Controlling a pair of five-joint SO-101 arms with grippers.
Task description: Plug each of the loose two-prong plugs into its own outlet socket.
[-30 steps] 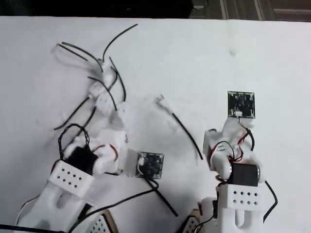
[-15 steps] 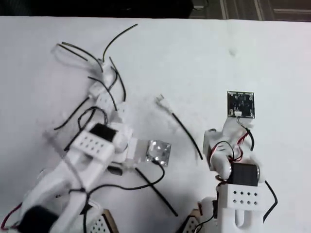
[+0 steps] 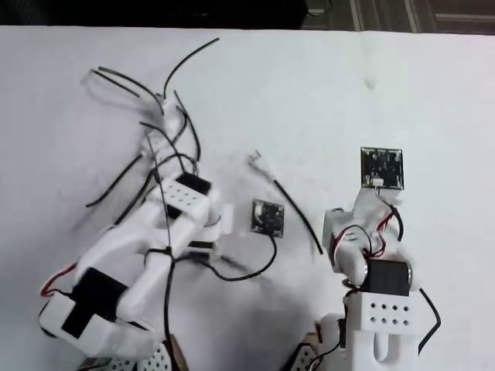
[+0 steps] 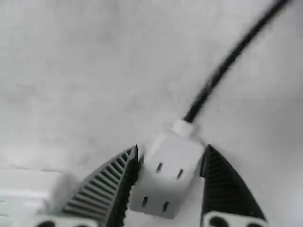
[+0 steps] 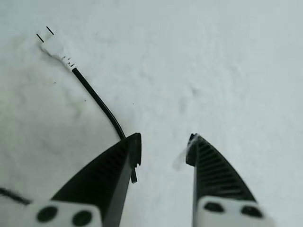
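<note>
My left gripper [image 4: 171,150] is shut on a white outlet socket [image 4: 165,184] that has two pairs of slots and a black cord [image 4: 227,61] leading away. In the high view the left arm [image 3: 182,205] lies left of the table's middle. A loose two-prong plug [image 3: 256,161] on a black cord [image 3: 298,212] lies between the two arms. The same plug [image 5: 53,43] lies ahead of my right gripper [image 5: 163,138], which stands open just above the table, and the plug's cord ends by one finger [image 5: 128,151]. The right arm [image 3: 363,232] sits at the front right.
Several more white plugs and sockets with black cords [image 3: 166,143] lie tangled at the back left, partly under the left arm. A thin black cable [image 3: 247,270] loops from the left arm. The table's far right side [image 3: 441,100] is bare.
The left arm has swung from the front left toward the table's middle, and its wrist board has moved up and right. The right arm has kept still.
</note>
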